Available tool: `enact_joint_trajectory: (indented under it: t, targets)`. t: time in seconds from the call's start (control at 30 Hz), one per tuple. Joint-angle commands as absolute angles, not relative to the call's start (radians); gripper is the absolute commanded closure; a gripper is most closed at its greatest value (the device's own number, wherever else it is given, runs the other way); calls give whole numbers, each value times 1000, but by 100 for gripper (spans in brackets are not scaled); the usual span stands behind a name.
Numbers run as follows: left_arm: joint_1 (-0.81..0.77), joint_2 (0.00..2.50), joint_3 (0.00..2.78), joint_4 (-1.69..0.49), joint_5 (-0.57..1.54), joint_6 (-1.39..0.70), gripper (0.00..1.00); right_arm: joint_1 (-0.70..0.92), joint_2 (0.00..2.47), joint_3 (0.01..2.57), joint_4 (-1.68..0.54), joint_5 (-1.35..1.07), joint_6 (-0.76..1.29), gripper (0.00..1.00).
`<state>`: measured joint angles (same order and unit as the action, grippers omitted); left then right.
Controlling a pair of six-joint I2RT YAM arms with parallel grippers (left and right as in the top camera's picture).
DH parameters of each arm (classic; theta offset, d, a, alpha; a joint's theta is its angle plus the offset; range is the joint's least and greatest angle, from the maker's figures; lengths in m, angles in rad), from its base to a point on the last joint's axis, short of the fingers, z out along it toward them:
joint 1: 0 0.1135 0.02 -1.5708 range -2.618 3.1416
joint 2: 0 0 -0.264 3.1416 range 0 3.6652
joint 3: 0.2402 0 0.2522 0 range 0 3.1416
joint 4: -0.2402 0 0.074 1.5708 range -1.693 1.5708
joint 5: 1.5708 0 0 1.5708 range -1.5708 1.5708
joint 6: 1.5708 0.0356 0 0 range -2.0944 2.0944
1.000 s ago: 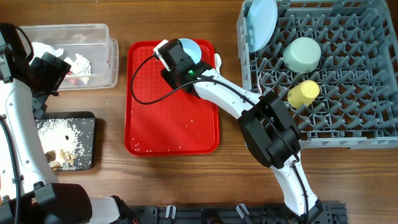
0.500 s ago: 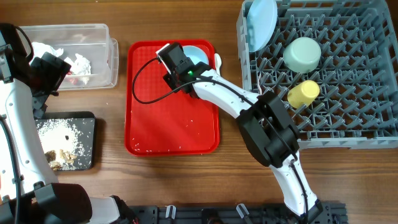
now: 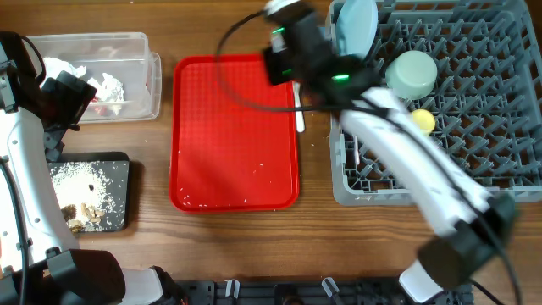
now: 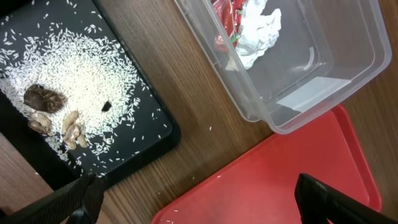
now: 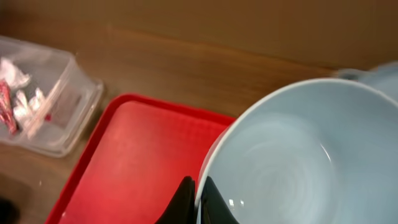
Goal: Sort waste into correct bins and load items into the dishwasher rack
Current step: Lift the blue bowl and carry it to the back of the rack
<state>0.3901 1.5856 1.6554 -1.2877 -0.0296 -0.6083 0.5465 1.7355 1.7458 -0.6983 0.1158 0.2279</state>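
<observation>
Overhead: tub (image 3: 127, 51) holds napkins (image 3: 108, 85); black tray (image 3: 114, 159) scraps (image 3: 80, 216); rack (image 3: 491, 127) plate (image 3: 360, 25), mint bowl (image 3: 412, 74), cup (image 3: 423, 121).

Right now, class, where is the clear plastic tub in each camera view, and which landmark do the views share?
Overhead: clear plastic tub at top left.
Left wrist: the tub fills the upper right, running off the top.
Right wrist: the tub at the left edge, partly cut off.
Shared landmark: the red tray, beside the tub in all three.

The right arm (image 3: 415, 161) bars the dishwasher rack's (image 3: 508, 127) left side. A pale blue plate (image 3: 356, 30) and mint-green bowl (image 3: 412, 74) fill its far-left corner; its right half is free
</observation>
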Motion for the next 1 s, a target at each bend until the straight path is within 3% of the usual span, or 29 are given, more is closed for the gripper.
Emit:
enact_joint_trajectory:
  t: [0.0, 0.17, 0.33, 0.47, 0.73, 0.8, 0.97]
  targets:
    - [396, 1588, 1659, -1287, -43, -611, 0, 393, 1637, 1763, -783, -18, 299, 96]
    - [396, 1588, 1659, -1287, -43, -611, 0, 82, 1618, 1761, -771, -368, 298, 96]
    - [396, 1588, 1659, -1287, -43, -611, 0, -156, 1709, 1760, -531, -814, 314, 96]
    - [396, 1588, 1659, -1287, -43, -611, 0, -202, 1863, 1760, -282, -1015, 404, 96]
    - [396, 1588, 1659, -1287, -43, -611, 0, -231, 2214, 1760, 347, -1207, 987, 96]
    - [396, 1588, 1659, -1287, -43, -611, 0, -245, 2269, 1760, 422, -1206, 1100, 96]
    - [396, 1588, 1659, -1287, -43, -611, 0, -297, 2301, 1760, 400, -1199, 1144, 96]
